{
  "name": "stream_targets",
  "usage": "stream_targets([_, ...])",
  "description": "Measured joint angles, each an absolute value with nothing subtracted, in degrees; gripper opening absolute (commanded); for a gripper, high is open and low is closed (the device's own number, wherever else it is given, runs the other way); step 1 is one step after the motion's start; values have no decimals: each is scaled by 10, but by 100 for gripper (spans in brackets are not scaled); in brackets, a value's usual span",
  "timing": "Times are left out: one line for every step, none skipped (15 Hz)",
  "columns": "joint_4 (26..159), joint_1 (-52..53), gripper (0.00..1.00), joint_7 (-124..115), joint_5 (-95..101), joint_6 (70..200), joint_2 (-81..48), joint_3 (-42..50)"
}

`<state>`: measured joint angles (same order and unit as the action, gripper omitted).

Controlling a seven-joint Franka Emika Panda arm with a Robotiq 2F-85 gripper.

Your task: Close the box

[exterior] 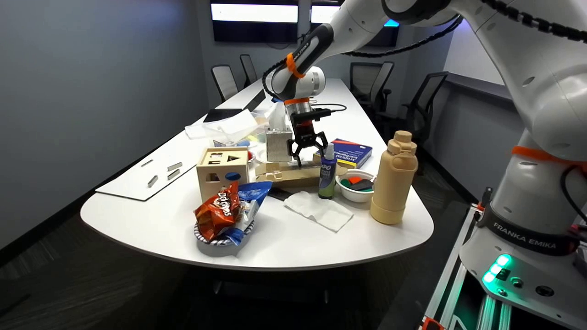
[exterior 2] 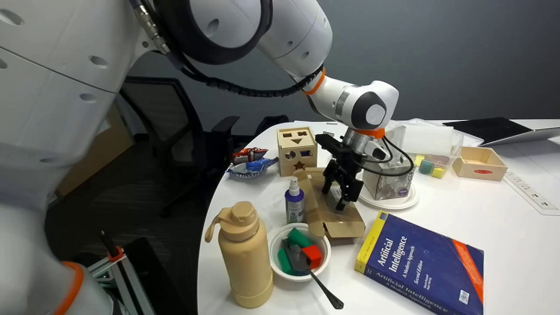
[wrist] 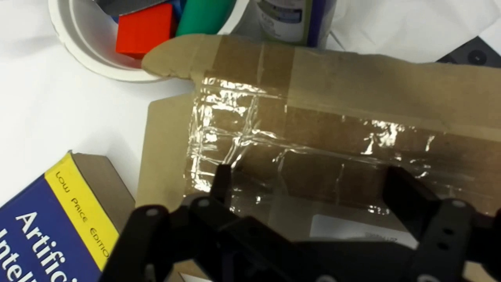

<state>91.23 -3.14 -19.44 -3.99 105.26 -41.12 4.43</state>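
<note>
The box [exterior: 293,174] is low tan cardboard with shiny tape, near the middle of the table. In an exterior view it [exterior 2: 313,199] has a long flap spread toward the spray bottle and an end flap toward the book. The wrist view shows these flaps, a taped area of the box [wrist: 321,129] and part of a white label. My gripper [exterior 2: 333,197] points down over the box, fingers wide apart with nothing between them. It also shows in the other views [exterior: 312,158] [wrist: 307,172]. I cannot tell if the fingertips touch the cardboard. The gripper hides part of the box.
A purple-green spray bottle [exterior 2: 294,204] and white bowl [exterior 2: 276,262] with blocks and a spoon stand close to the box. A blue book [exterior 2: 420,262], tissue box [exterior: 279,145], wooden cube [exterior: 223,169], tan jug [exterior: 394,183] and snack bags [exterior: 220,208] stand around it.
</note>
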Motion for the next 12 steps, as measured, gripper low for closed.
stream_targets([916,-31,100,-194,-40,1055,-411,43])
stream_targets([922,-31,100,-194,-42,1061,-411,42])
stream_targets([929,-31,100,-194,-46,1070,-412,41])
stream_targets([937,-31,100,-193,-49,1082,-412,40])
stream_targets([944,-31,100,-192,-51,1092,-412,40])
stream_targets([949,-31,100,-191,-51,1099,-411,40])
stream_targets([955,-31,100,-191,-51,1105,-409,40])
stream_targets([960,-31,100,-191,-51,1111,-407,40])
stream_targets([965,-31,100,-190,-51,1117,-407,41])
stream_targets([971,-31,100,-190,-51,1122,-407,41])
stream_targets([974,-32,100,-188,-51,1127,-406,41])
stream_targets([977,-32,100,-187,-51,1131,-405,41])
